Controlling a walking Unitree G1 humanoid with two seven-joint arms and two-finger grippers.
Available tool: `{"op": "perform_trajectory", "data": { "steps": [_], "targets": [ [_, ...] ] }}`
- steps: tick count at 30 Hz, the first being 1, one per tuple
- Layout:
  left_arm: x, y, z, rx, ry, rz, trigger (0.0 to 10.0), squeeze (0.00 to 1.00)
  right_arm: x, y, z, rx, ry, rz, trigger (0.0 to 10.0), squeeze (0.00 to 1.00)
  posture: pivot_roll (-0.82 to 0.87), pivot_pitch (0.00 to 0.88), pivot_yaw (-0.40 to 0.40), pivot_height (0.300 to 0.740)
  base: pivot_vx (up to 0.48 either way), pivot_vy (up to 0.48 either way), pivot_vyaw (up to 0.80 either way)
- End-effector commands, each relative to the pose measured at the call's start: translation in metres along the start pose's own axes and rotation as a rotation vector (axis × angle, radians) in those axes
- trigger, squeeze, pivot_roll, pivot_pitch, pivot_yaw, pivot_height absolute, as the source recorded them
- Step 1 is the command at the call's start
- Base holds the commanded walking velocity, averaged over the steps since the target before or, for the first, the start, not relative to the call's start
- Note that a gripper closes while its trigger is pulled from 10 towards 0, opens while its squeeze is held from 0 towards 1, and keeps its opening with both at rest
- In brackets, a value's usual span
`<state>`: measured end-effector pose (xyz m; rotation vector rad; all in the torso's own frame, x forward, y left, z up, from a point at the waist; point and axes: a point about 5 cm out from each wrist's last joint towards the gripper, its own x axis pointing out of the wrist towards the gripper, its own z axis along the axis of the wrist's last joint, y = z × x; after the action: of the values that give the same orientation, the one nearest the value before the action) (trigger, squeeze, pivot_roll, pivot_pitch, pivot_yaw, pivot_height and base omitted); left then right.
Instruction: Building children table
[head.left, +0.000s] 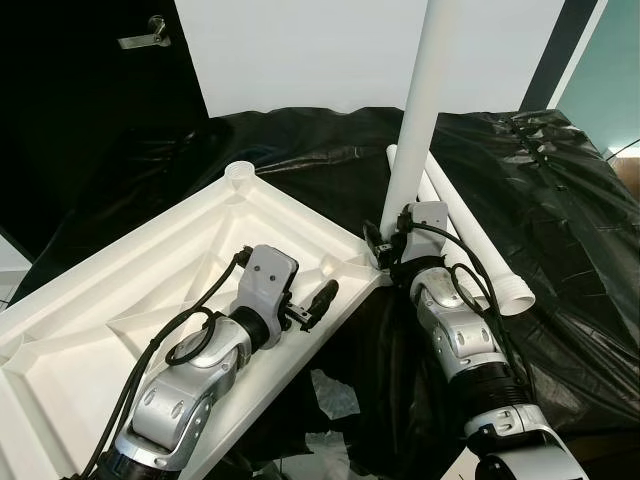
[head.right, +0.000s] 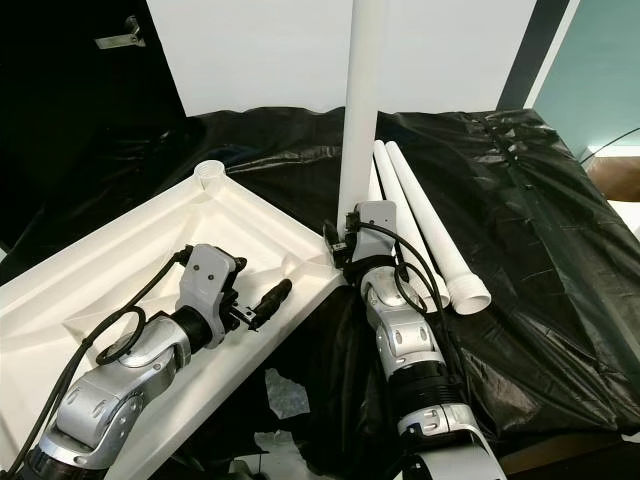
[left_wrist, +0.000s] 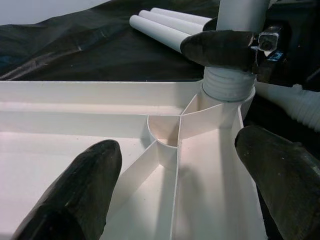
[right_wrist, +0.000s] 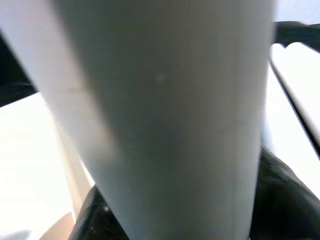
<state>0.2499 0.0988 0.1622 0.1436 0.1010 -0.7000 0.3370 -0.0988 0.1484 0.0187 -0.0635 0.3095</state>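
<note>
The white table top lies upside down and tilted on the black sheet, ribs facing up. A white leg stands upright in the corner socket nearest my right arm, its threaded end at the socket's rim. My right gripper is shut on this leg just above the socket. My left gripper hovers open over the ribbed underside beside that corner, its fingers spread with nothing between them. Spare white legs lie on the sheet behind the right arm.
A black sheet covers the work surface. An open corner socket sits at the table top's far corner. A dark door with a metal handle stands at the back left. Crumpled clear wrapping lies below between my arms.
</note>
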Motion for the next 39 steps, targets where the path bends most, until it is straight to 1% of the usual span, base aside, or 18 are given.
{"op": "perform_trajectory", "data": {
  "steps": [1,2,3,7,9,11,13,14,15,17,24,25,27,28,29,30,34,39],
  "targets": [
    [0.000,-0.002,-0.003,0.011,0.008,-0.058,10.0,0.00,-0.004,0.007,-0.013,0.041,0.047,0.055,10.0,0.24,0.09,0.023,0.030,0.740,0.000,0.000,0.00],
    [0.000,-0.003,-0.002,0.015,0.008,-0.061,10.0,0.00,-0.006,0.000,-0.009,0.030,0.023,0.085,10.0,1.00,0.09,0.024,0.026,0.740,0.000,0.000,0.00],
    [0.000,-0.003,-0.002,0.017,0.008,-0.064,10.0,0.00,-0.009,-0.008,-0.005,0.014,-0.003,0.126,10.0,1.00,0.09,0.026,0.023,0.740,0.000,0.000,0.00],
    [-0.001,-0.004,-0.003,0.017,0.007,-0.066,10.0,0.00,-0.014,-0.021,0.000,-0.020,-0.023,0.210,10.0,1.00,0.10,0.028,0.020,0.740,0.000,0.000,0.00],
    [-0.001,-0.004,-0.003,0.017,0.007,-0.066,10.0,0.00,-0.014,-0.021,0.000,-0.020,-0.023,0.210,10.0,1.00,0.10,0.028,0.020,0.740,0.000,0.000,0.00],
    [-0.002,-0.005,-0.002,0.018,0.005,-0.067,10.0,0.00,-0.016,-0.034,0.003,-0.039,-0.010,0.292,10.0,1.00,0.10,0.032,0.011,0.740,0.000,0.000,0.00],
    [-0.002,-0.005,-0.002,0.018,0.005,-0.067,10.0,0.00,-0.016,-0.034,0.003,-0.039,-0.010,0.292,10.0,1.00,0.10,0.032,0.011,0.740,0.000,0.000,0.00],
    [-0.001,-0.005,-0.002,0.020,0.003,-0.066,10.0,0.00,-0.015,-0.040,0.006,-0.054,-0.002,0.339,10.0,0.00,0.10,0.033,0.009,0.740,0.000,0.000,0.00],
    [-0.001,-0.005,-0.002,0.020,0.003,-0.066,10.0,0.00,-0.015,-0.040,0.006,-0.054,-0.002,0.339,10.0,0.00,0.10,0.033,0.009,0.740,0.000,0.000,0.00],
    [0.000,-0.005,0.000,0.014,-0.005,-0.064,10.0,0.00,-0.009,-0.047,0.012,-0.090,0.012,0.423,10.0,0.00,0.10,0.032,0.009,0.740,0.000,0.000,0.00],
    [0.000,-0.007,0.000,0.014,-0.010,-0.090,10.0,0.00,0.005,-0.043,0.014,-0.150,0.051,0.537,10.0,0.00,0.11,0.032,0.003,0.740,0.000,0.000,0.00],
    [-0.001,-0.007,0.000,0.016,-0.009,-0.099,10.0,0.00,0.008,-0.041,0.013,-0.161,0.063,0.562,4.4,0.00,0.11,0.031,0.002,0.740,0.000,0.000,0.00],
    [-0.001,-0.007,0.000,0.016,-0.009,-0.099,10.0,0.00,0.008,-0.041,0.013,-0.161,0.063,0.562,4.4,0.00,0.11,0.031,0.002,0.740,0.000,0.000,0.00],
    [-0.001,-0.008,0.000,0.019,-0.006,-0.106,10.0,0.00,0.010,-0.040,0.011,-0.166,0.074,0.574,2.0,0.00,0.11,0.030,-0.002,0.740,0.000,0.000,0.00],
    [-0.001,-0.008,0.000,0.019,-0.006,-0.106,10.0,0.00,0.010,-0.040,0.011,-0.166,0.074,0.574,2.0,0.00,0.11,0.030,-0.002,0.740,0.000,0.000,0.00],
    [-0.002,-0.008,0.000,0.022,-0.004,-0.113,10.0,0.00,0.011,-0.039,0.009,-0.163,0.085,0.586,0.0,0.00,0.12,0.029,-0.008,0.740,0.000,0.000,0.00],
    [-0.005,-0.008,0.000,0.025,-0.001,-0.116,10.0,0.00,0.013,-0.039,0.003,-0.132,0.114,0.573,0.0,0.00,0.13,0.028,-0.015,0.740,0.000,0.000,0.00],
    [-0.010,-0.003,-0.003,0.031,0.016,-0.096,10.0,0.00,0.013,-0.036,-0.009,-0.119,0.145,0.423,0.0,0.00,0.14,0.037,-0.024,0.740,0.000,0.000,0.00]
  ]
}}
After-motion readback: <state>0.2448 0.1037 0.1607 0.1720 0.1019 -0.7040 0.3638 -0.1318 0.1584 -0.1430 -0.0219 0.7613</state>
